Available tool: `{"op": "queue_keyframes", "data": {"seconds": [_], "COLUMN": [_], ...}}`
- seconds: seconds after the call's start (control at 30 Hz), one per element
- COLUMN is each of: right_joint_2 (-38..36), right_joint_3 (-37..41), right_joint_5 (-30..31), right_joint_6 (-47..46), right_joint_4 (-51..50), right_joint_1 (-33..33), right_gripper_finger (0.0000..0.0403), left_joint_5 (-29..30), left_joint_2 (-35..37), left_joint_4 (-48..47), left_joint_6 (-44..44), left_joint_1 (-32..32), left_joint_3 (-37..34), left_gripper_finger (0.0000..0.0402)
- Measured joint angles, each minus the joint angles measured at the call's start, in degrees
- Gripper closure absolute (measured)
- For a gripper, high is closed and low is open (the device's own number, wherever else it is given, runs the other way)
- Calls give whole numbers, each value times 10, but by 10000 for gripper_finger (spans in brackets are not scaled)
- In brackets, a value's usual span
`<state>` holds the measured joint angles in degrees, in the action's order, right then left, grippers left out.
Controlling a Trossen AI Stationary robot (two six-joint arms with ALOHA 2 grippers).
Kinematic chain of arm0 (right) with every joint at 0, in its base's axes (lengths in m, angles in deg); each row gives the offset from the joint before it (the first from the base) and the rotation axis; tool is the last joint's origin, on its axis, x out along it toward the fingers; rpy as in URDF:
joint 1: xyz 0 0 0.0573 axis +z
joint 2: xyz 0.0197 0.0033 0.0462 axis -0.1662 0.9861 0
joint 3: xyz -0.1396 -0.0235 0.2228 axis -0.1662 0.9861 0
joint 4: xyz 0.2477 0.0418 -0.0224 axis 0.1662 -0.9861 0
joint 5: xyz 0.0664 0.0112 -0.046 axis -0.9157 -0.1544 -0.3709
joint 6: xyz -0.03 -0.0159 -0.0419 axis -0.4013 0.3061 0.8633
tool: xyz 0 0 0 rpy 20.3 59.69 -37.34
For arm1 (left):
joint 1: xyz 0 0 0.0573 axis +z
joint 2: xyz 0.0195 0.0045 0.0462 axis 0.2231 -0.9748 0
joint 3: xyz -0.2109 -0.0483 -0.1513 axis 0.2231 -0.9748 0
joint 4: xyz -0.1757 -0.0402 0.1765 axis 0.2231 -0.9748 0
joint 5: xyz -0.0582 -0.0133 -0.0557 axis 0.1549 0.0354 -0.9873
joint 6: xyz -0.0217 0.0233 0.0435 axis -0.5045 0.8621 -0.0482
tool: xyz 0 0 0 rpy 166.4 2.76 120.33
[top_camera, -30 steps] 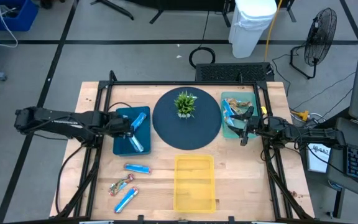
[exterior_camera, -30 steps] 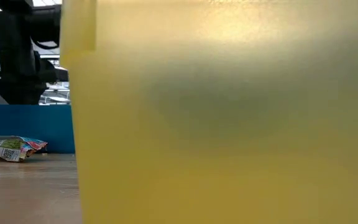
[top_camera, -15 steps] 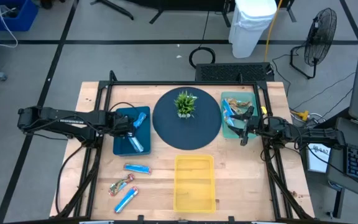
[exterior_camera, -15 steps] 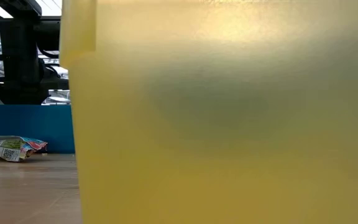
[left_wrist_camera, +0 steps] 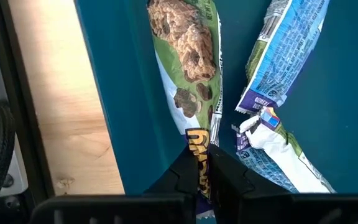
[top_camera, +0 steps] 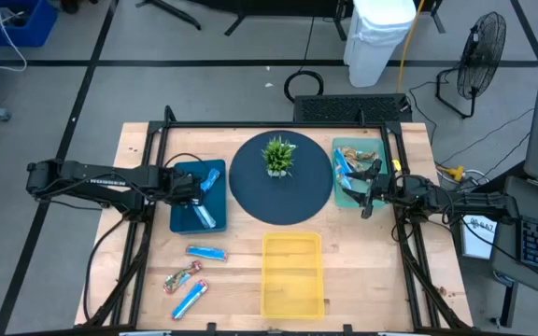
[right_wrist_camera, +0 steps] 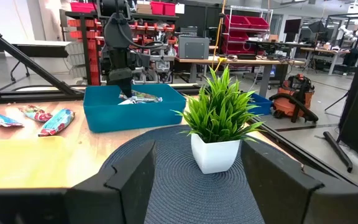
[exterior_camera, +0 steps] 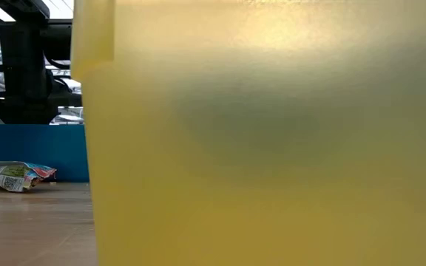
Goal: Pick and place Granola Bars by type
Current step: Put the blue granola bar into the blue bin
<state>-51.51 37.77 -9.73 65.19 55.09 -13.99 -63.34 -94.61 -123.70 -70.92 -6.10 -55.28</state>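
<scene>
My left gripper (left_wrist_camera: 205, 180) is over the blue tray (top_camera: 183, 217), shut on a green-and-brown wrapped bar (left_wrist_camera: 188, 68). Two blue-wrapped bars (left_wrist_camera: 284, 50) lie in that tray beside it. My right gripper (top_camera: 367, 193) is open at the near edge of the teal tray (top_camera: 347, 199), which holds a blue bar (top_camera: 343, 168) and orange-brown ones (top_camera: 364, 154). On the bare wood lie a blue bar (top_camera: 206, 252), a mixed orange bar (top_camera: 183, 276) and another blue bar (top_camera: 190, 299). My left gripper pinches the green-and-brown bar between its two fingers by its purple end with yellow lettering (left_wrist_camera: 199, 158). The fingers lie along the bar, which stretches away from them over the tray floor. Whether its far end rests on the floor, I cannot tell.
A small potted plant (top_camera: 278, 154) stands on a dark round mat (top_camera: 280, 201) between the two trays. A yellow tray (top_camera: 293, 273) sits near the table's near edge, and its wall (exterior_camera: 272, 148) fills most of the low view. Bare wood lies around the loose bars.
My left arm shifted slightly over the blue tray about a second ago and has kept still since. The bars and trays have not moved.
</scene>
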Motion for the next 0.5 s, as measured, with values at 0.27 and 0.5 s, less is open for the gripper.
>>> {"op": "queue_keyframes", "data": {"seconds": [0.27,0.5], "right_joint_2": [0,0], "right_joint_3": [0,0], "right_joint_5": [0,0], "right_joint_6": [0,0], "right_joint_4": [0,0], "right_joint_1": [0,0], "right_gripper_finger": [177,177], "left_joint_5": [0,0], "left_joint_2": [0,0], "left_joint_4": [1,1], "left_joint_6": [18,40], "left_joint_1": [0,0], "left_joint_3": [0,0], "left_gripper_finger": [371,342]}}
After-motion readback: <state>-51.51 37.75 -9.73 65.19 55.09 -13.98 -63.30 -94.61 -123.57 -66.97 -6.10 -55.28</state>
